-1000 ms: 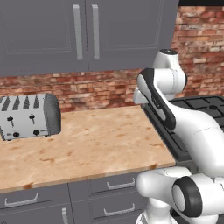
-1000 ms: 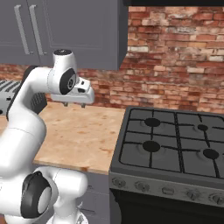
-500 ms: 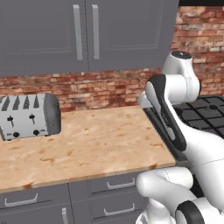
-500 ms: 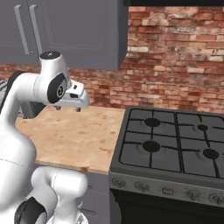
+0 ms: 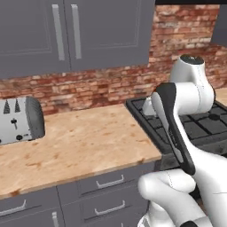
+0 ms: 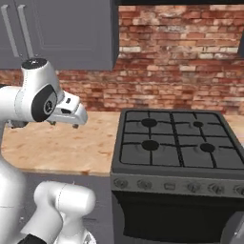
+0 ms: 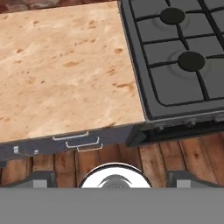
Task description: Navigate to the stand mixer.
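End effector: carried folded at chest height over the floor in front of the wooden desk, pointing down. In the hand view its 2 finger tips stand wide apart with nothing between them; released and empty.

Ahead of it, at 12 o'clock in the hand view, lies bare desk; the gas stove adjoins at 2 o'clock. A silver toaster sits at 9 o'clock in the left base view, against the brick wall.

Stand mixer: not located in these pictures; its place cannot be given.

Handling judgement: a metal countertop mixer would be heavy, rigid, top-heavy; the task demands approach only, no grip.
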